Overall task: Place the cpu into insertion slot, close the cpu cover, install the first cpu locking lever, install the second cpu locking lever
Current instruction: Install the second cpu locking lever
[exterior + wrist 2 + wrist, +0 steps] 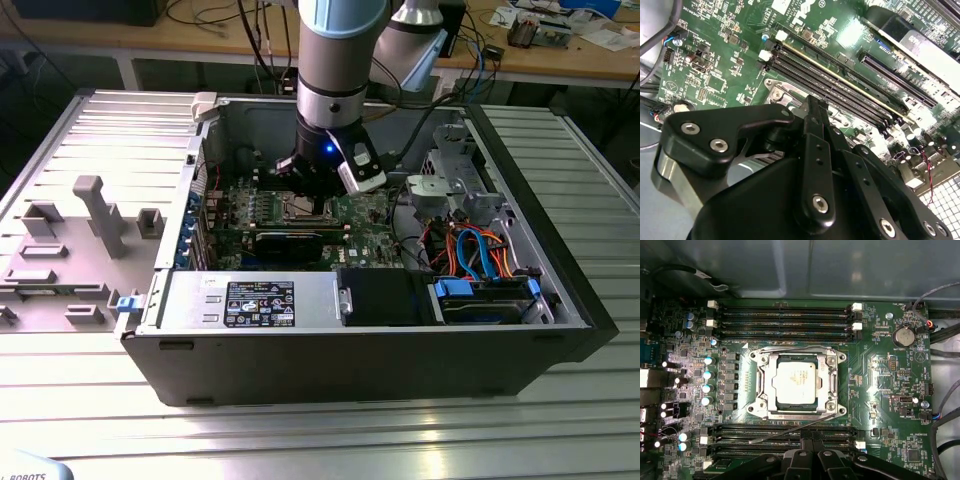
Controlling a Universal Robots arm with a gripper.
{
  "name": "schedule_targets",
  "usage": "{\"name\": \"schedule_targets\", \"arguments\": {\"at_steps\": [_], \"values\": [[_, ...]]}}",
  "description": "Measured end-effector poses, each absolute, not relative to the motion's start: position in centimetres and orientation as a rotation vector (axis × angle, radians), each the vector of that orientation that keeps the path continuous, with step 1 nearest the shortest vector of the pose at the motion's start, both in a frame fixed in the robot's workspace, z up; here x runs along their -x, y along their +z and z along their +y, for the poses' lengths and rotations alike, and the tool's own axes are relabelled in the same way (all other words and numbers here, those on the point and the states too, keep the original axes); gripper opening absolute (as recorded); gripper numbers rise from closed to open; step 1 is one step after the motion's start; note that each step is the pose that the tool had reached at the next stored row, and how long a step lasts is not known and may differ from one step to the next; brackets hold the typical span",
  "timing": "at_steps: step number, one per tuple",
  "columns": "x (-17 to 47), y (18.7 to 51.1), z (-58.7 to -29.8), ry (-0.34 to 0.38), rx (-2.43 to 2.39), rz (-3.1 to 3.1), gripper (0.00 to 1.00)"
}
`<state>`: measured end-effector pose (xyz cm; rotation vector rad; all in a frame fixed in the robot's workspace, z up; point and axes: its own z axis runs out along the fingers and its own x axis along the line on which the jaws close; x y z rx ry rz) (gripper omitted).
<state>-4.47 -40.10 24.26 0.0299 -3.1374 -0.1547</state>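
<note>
Directly beneath the black pincer (pixel 812 452), whose fingers are shut on nothing, the silver-grey square cpu (pixel 795 382) sits in the metal-rimmed insertion slot (pixel 837 410) under the closed silver cpu cover (pixel 765 385). One thin wire lever (pixel 790 430) stands unlatched; a descent could bend it. Long black memory slots (pixel 785 320) crowd both sides.

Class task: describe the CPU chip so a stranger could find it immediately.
Inside the open black computer case, find the green motherboard. At its centre sits a silver metal hinged frame; the small pale square metal-topped chip shows through its window, unlike the long dark memory slots on either side.
</note>
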Motion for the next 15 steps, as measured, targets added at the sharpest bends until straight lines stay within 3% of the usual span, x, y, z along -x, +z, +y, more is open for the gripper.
{"name": "schedule_targets", "arguments": {"at_steps": [15], "values": [[4.96,24.26,-40.84,-0.202,-0.034,-3.134,0.11]]}}
